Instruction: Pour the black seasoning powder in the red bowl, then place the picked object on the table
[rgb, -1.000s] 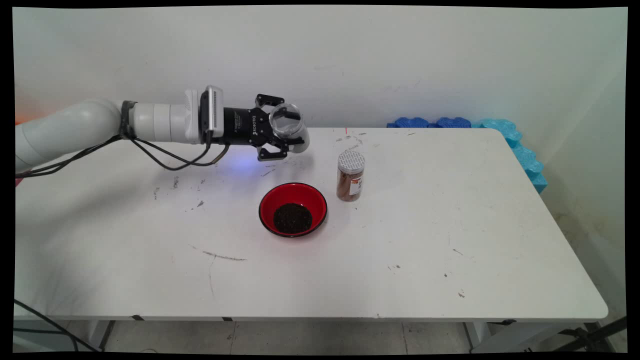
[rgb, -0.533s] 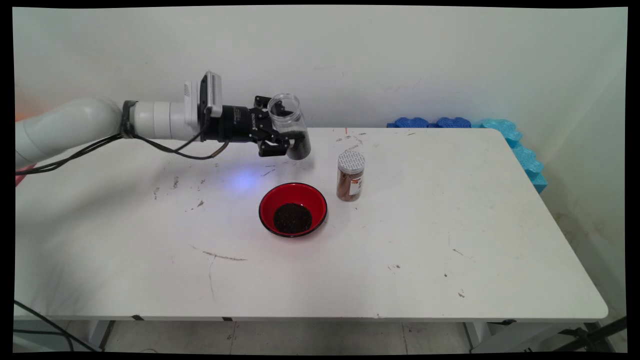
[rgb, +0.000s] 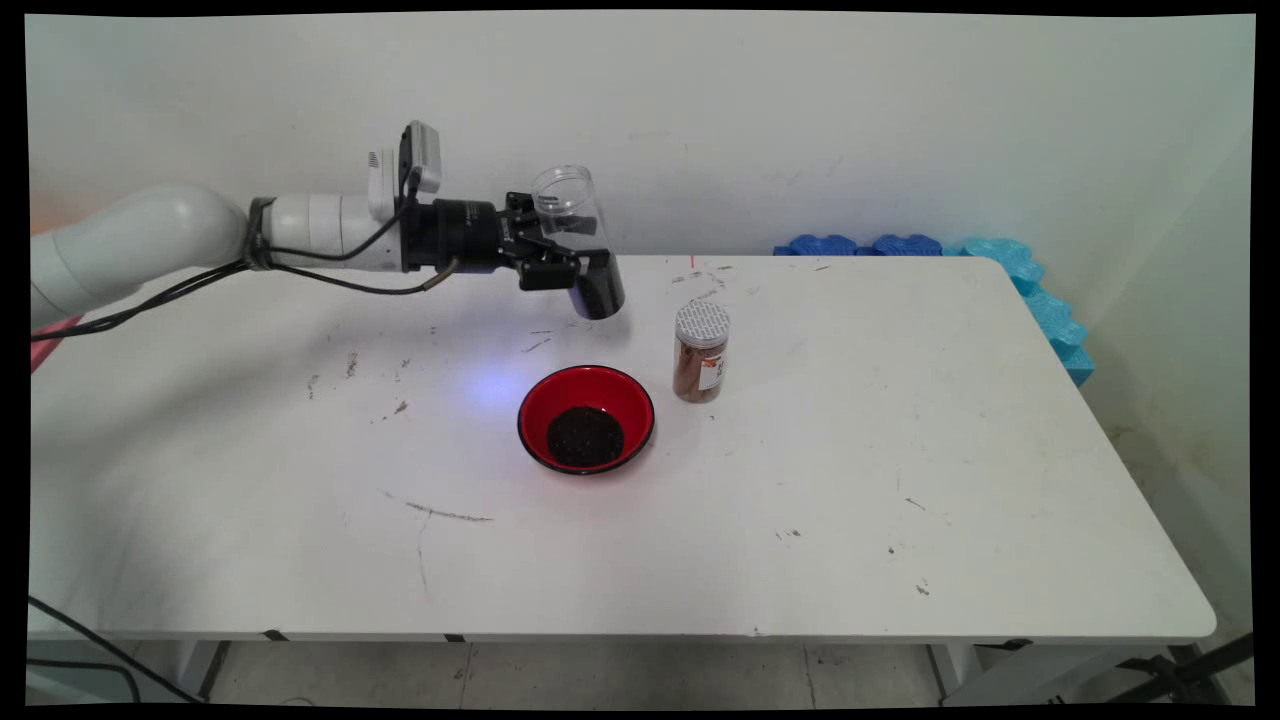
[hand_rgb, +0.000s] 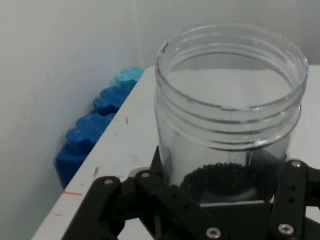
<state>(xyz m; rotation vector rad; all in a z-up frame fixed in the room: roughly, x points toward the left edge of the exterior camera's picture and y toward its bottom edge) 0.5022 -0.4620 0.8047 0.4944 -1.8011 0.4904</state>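
Where the main view looks down across the white table (rgb: 900, 450), we find the black gripper (rgb: 572, 262) reaching in from the left, raised above the table's far side, its fingers clamped on a clear plastic jar (rgb: 580, 240). The jar has no lid, its open mouth faces up and slightly left, and dark granules sit in its lower end. Below and nearer the camera, a red bowl (rgb: 586, 418) rests on the table with a dark heap of the same kind in its middle. Just to the right of the bowl stands a spice jar (rgb: 700, 352), upright, with a white lid and brown contents; it is apart from both bowl and gripper. Blue foam pieces (rgb: 1000, 265) line the table's far right corner against the wall (rgb: 800, 120).

In the hand view, we see the clear plastic jar (hand_rgb: 230, 110) held between the black fingers (hand_rgb: 292, 200), its threaded rim open at the top and the dark granules settled at the bottom, close to the linkage. The table (hand_rgb: 115, 150) edge runs along the left, with the blue foam pieces (hand_rgb: 95, 130) between it and the wall (hand_rgb: 50, 75).
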